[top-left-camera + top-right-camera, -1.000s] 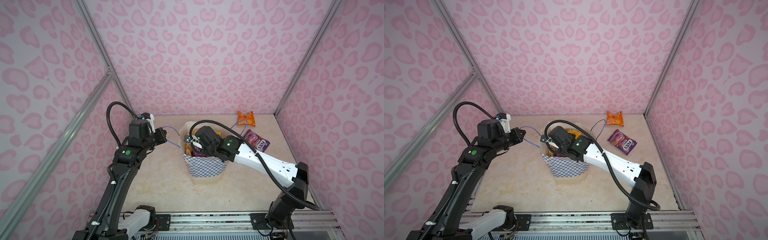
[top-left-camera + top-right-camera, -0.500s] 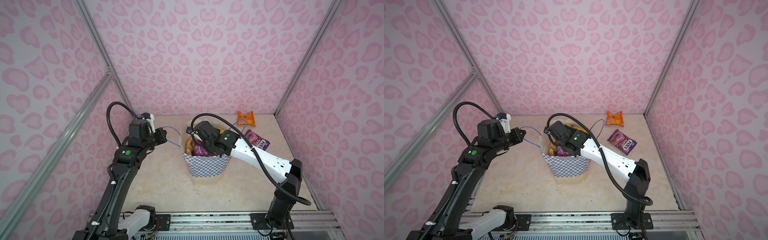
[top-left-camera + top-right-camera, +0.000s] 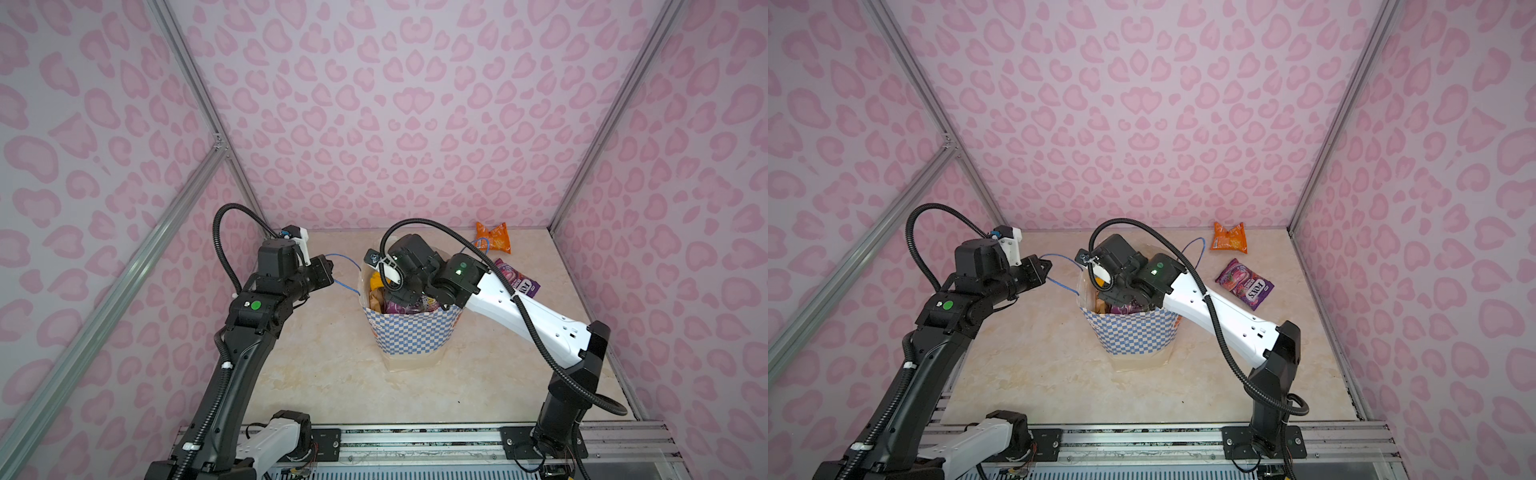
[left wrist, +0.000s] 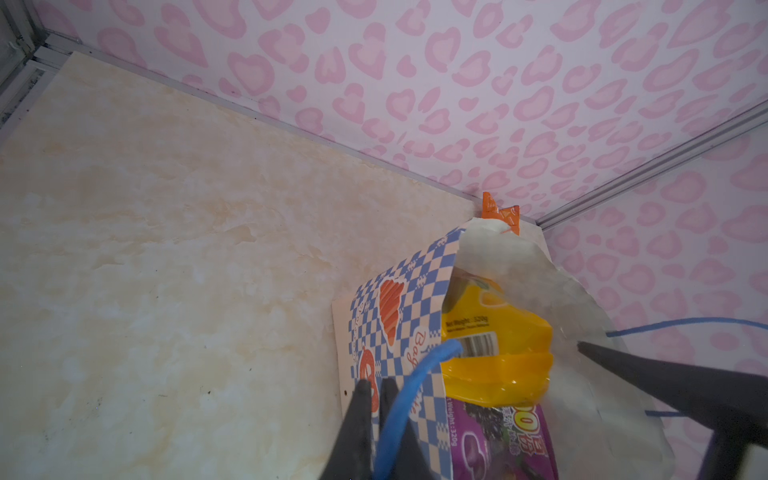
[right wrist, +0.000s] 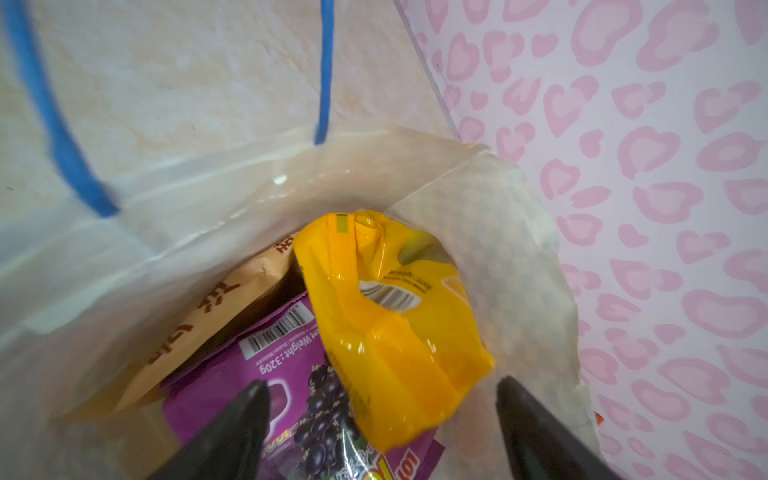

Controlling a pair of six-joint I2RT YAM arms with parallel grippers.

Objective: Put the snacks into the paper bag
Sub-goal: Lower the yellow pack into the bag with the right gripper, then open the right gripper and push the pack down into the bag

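The checkered paper bag (image 3: 411,336) (image 3: 1129,332) stands upright mid-table. My left gripper (image 3: 330,272) (image 4: 376,395) is shut on one blue cord handle (image 4: 399,407), holding it out to the left. My right gripper (image 3: 395,291) (image 5: 382,390) is open inside the bag's mouth. A yellow packet (image 5: 395,332) (image 4: 498,340) lies loose between its fingers, on a purple packet (image 5: 282,374). A pale-orange packet with Chinese characters (image 5: 216,307) leans beside them. Outside the bag lie a small orange packet (image 3: 494,237) (image 3: 1229,237) and a purple packet (image 3: 517,280) (image 3: 1246,284).
Pink patterned walls with metal frame posts (image 3: 195,91) close in the table on three sides. The second blue handle (image 3: 1196,249) arches off the bag's far side towards the orange packet. A metal rail (image 3: 415,440) runs along the front edge.
My right gripper has opened and let go of the yellow packet inside the bag, and its wrist has shifted towards the bag's far-left rim. The left arm has not moved.
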